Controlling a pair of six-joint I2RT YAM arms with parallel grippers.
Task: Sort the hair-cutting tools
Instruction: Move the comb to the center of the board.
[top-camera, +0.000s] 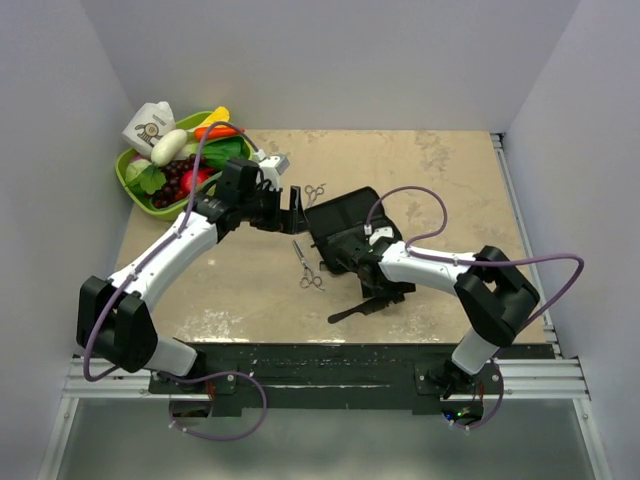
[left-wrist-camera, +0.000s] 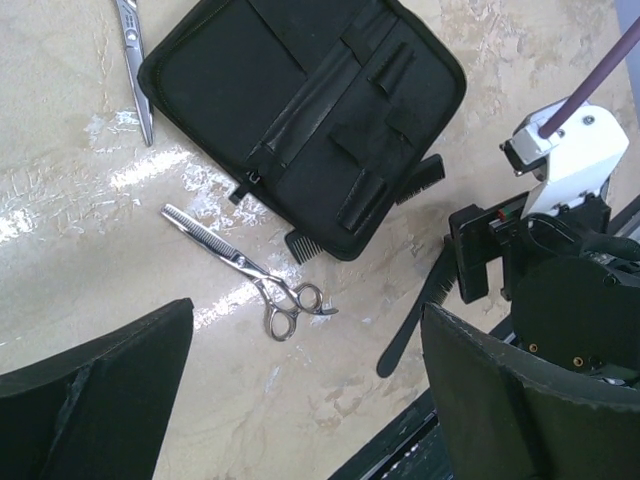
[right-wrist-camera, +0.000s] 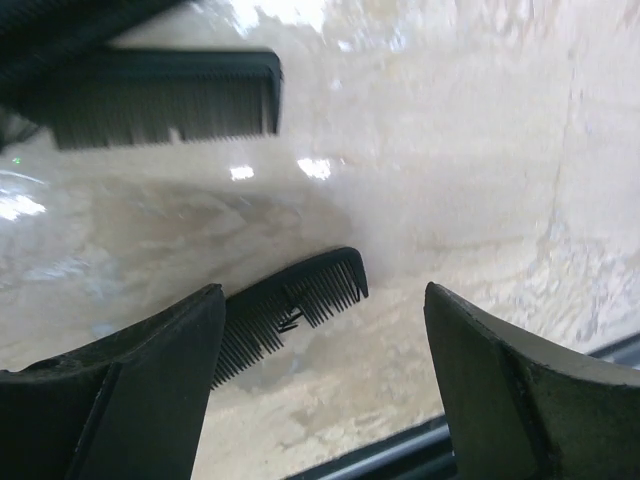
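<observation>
The right gripper (right-wrist-camera: 325, 340) filled the foot of its wrist view, fingers (right-wrist-camera: 120, 390) spread wide and pinching nothing. Just beyond them the comb (right-wrist-camera: 300, 298) lay flat on the table (right-wrist-camera: 480, 180), its toothed end showing in the gap and its other end hidden behind the left-hand finger. Its long axis slanted from lower left to upper right, nearer the line between the fingers than across it, so we judged the wrist would have to turn before closing. A second comb (right-wrist-camera: 170, 100) lay farther off, half in shadow.

In the left wrist view the left gripper (left-wrist-camera: 306, 345) was likewise spread and empty. Beyond it lay the scissors (left-wrist-camera: 245, 268), rings toward the gripper, blades pointing up and left. Only here did we see that the second comb poked out from under the case (left-wrist-camera: 300, 110), and that the far scissors (left-wrist-camera: 135, 60) lay just beside the case's corner.

From above, both grippers hung near the case. The right was plainly nearer the comb, the left nearer both scissors. Only this view showed the basket (top-camera: 130, 175) in the far left corner, well apart from the tools.
</observation>
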